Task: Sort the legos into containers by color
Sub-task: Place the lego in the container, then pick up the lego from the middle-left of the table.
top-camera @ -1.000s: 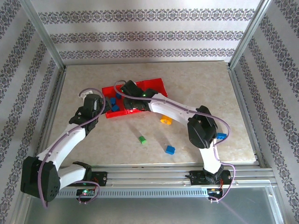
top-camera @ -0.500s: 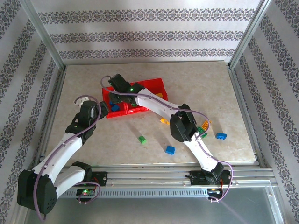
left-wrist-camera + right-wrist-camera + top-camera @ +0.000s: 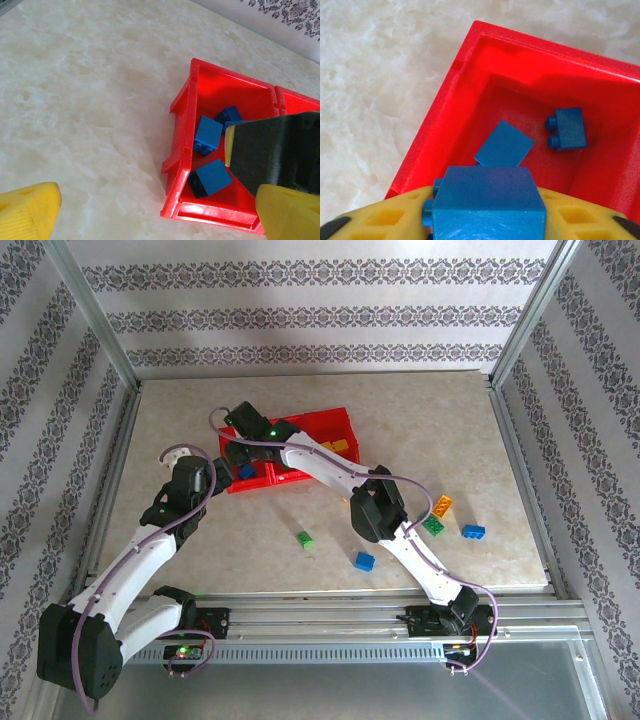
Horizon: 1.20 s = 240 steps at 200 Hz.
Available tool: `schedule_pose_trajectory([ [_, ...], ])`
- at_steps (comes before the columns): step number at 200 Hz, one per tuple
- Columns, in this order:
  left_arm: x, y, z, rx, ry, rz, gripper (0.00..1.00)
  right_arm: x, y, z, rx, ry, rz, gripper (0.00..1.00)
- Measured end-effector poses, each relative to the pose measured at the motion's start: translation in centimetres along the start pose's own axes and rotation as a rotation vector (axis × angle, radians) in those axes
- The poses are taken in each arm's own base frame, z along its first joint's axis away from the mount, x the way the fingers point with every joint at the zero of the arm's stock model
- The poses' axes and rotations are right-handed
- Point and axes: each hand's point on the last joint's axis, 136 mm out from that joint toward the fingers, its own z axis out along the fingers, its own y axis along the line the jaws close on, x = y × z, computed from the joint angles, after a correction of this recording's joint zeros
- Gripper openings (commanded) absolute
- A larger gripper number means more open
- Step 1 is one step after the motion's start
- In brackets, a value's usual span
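While the right gripper (image 3: 482, 216) hangs over the end compartment of the containers (image 3: 432, 125), it is clamped on a blue brick (image 3: 487, 197)
Directly below the held piece, other blue bricks (image 3: 504, 145) lie on the compartment floor: one flat just under it, and one further ahead with its studs turned sideways. The left gripper (image 3: 157, 220) has its jaws spread wide with nothing between them. The corner of the red tray sits just ahead of it, and the dark body of the right gripper covers part of that compartment. Well behind the right gripper, toward the arm bases, loose legos (image 3: 365, 560) rest on the table (image 3: 420, 410): a green and a blue lying singly, and an orange, green and blue group off to its right
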Motion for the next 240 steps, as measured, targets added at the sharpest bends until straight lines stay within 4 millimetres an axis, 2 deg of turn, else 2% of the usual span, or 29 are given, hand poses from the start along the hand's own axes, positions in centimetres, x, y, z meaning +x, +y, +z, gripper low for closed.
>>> schedule_pose_trajectory([
  [17,0.0,0.0,0.0,0.0,0.0,0.003,1.0,-0.3,-0.3,-0.1,0.0,-0.005,0.01,0.64],
  [83,0.1,-0.1,0.0,0.006,0.004,0.025,1.0,-1.2,-1.6,-0.9,0.016,-0.018,0.022,0.69],
  [108,0.3,-0.4,0.0,0.025,0.017,0.037,1.0,-1.9,-2.4,-3.0,0.032,-0.033,0.035,0.71],
  [147,0.9,-1.7,0.0,0.09,0.058,0.082,1.0,-2.5,-4.6,-8.5,0.082,-0.076,0.095,0.78],
  [175,1.1,-3.4,0.1,0.159,0.103,0.106,1.0,-0.7,-7.4,-12.0,0.138,-0.084,0.168,0.87],
  [201,1.9,-5.1,-0.2,0.226,0.147,0.13,1.0,3.3,-10.9,-14.4,0.223,-0.06,0.248,0.98],
  [223,3.8,-7.3,-0.7,0.298,0.205,0.188,1.0,7.2,-13.7,-16.4,0.3,-0.034,0.311,0.98],
  [240,6.3,-9.4,-1.6,0.37,0.264,0.275,1.0,9.8,-15.6,-18.2,0.356,-0.026,0.362,0.98],
])
